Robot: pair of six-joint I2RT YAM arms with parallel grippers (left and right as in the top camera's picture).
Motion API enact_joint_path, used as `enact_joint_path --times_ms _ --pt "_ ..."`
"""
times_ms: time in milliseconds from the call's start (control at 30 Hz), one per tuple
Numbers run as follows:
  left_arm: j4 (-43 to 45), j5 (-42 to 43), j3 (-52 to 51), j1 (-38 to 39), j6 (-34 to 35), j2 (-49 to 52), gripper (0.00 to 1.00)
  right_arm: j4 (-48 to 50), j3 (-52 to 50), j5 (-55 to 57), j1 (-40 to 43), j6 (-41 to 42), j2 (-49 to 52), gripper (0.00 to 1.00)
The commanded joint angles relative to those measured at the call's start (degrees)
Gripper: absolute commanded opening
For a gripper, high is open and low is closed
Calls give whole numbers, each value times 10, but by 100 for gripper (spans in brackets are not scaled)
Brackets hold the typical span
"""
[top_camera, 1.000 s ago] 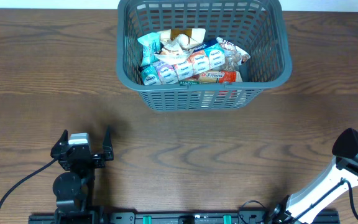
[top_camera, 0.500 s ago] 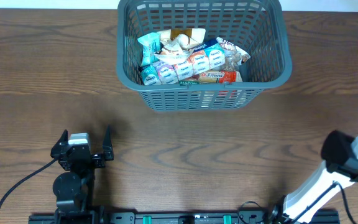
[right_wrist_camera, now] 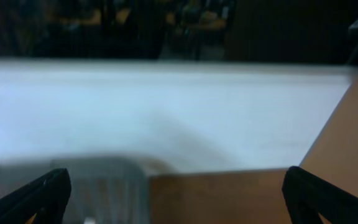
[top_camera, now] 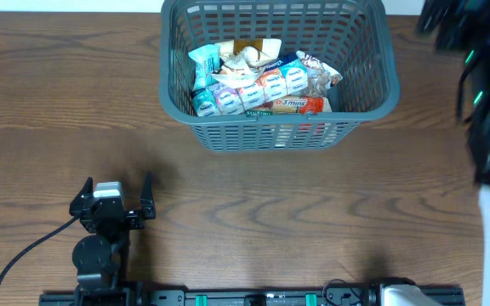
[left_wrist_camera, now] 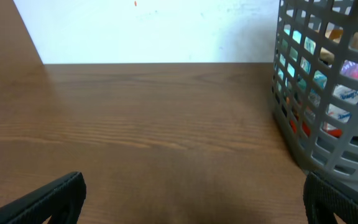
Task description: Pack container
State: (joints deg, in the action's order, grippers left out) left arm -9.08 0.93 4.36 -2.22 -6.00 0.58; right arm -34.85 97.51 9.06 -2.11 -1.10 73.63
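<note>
The container (top_camera: 270, 129) is a dark grey slotted basket at the back middle of the table, holding several snack packets (top_camera: 258, 85). It also shows at the right of the left wrist view (left_wrist_camera: 328, 106), and as a blurred grey shape in the right wrist view (right_wrist_camera: 98, 186). My left gripper (top_camera: 117, 184) rests open and empty at the front left, far from the basket; its fingertips frame bare table (left_wrist_camera: 191, 205). My right arm (top_camera: 487, 102) is raised high and blurred at the right edge. Its gripper (right_wrist_camera: 182, 202) is open and empty, right of the basket.
The wooden table (top_camera: 253, 212) runs to a white wall behind it (left_wrist_camera: 154, 31). A black cable (top_camera: 24, 255) trails from the left gripper at the front left. The arms' mounting rail (top_camera: 253, 297) lies along the front edge.
My right arm has swung up from the front right corner towards the back right, close under the camera and blurred. The left arm and the basket have not moved.
</note>
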Motion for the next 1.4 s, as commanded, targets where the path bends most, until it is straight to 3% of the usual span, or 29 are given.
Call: enact_joint_path --times_ms 0,167,300,500,967,1367 --pt "-5 1 -16 -3 3 -4 99 13 -151 10 -15 -12 -84 99" --pt "-5 1 -16 -3 3 -4 98 65 -397 9 -11 -13 -224 99" --pt "-5 1 -16 -3 3 -4 99 165 -584 -23 -11 -13 -342 99" --pt "-5 1 -16 -3 3 -4 99 255 -742 -29 -11 -13 -470 99" --pt "-5 1 -16 -3 3 -4 99 265 -868 -30 -11 -11 -615 99" --pt "-5 1 -16 -3 3 -4 99 265 -928 -36 -11 -11 -676 99"
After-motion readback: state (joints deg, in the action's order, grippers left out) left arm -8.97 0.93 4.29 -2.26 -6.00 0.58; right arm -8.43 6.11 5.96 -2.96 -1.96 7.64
